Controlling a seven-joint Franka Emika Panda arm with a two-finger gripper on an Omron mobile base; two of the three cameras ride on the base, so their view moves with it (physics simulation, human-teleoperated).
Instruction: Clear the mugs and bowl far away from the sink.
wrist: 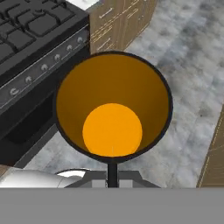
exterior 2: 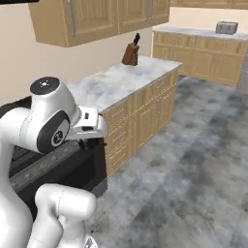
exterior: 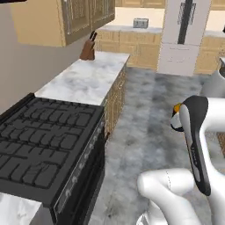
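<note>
A mug with a dark outside and a bright orange inside faces the hand camera mouth-on, hanging above the grey floor in front of the stove. My gripper is shut on its handle, the dark bar showing at the rim's lower edge. In the left base view the mug peeks out as an orange and dark shape from behind the arm's upper link, over the floor to the right of the stove. The bowl and the sink are out of view.
A black stove stands at the left, with a marble counter beyond it that carries a knife block. Wooden cabinets hang above. A fridge and a toaster are at the back. The grey floor gives free room.
</note>
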